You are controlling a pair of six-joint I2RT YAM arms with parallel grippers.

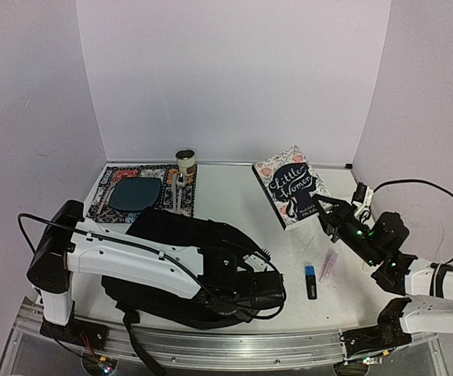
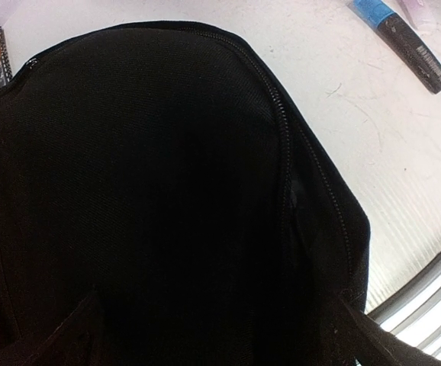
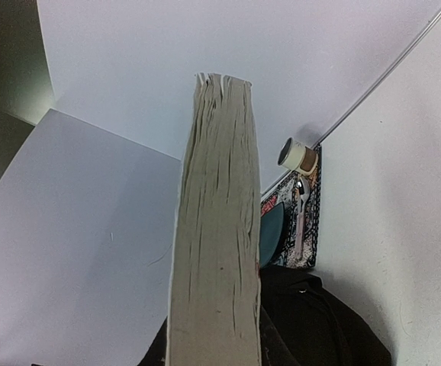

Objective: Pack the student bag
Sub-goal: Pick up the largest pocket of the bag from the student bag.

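The backpack point(image 2: 144, 198) is matte black woven cloth, kinda mesh-textured, with plastic-looking zipper teeth point(image 2: 285, 130). The book point(image 3: 214, 229) shows rough, wavy cream paper edges. The table point(image 2: 373, 130) is smooth white but scuffed, and the marker point(image 2: 400, 38) looks like shiny plastic.

Left arm point(image 1: 132, 262) lies low, stretched rightward, left gripper point(image 1: 269, 287) facing down, its jaws indistinct. Right arm point(image 1: 414, 276) reaches forward-left, right gripper point(image 1: 325, 210) pinching the Little Women paperback point(image 1: 291, 184) by its near corner.

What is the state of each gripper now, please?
Left gripper: at the bag; open or closed cannot be told.
Right gripper: closed, holding the book.
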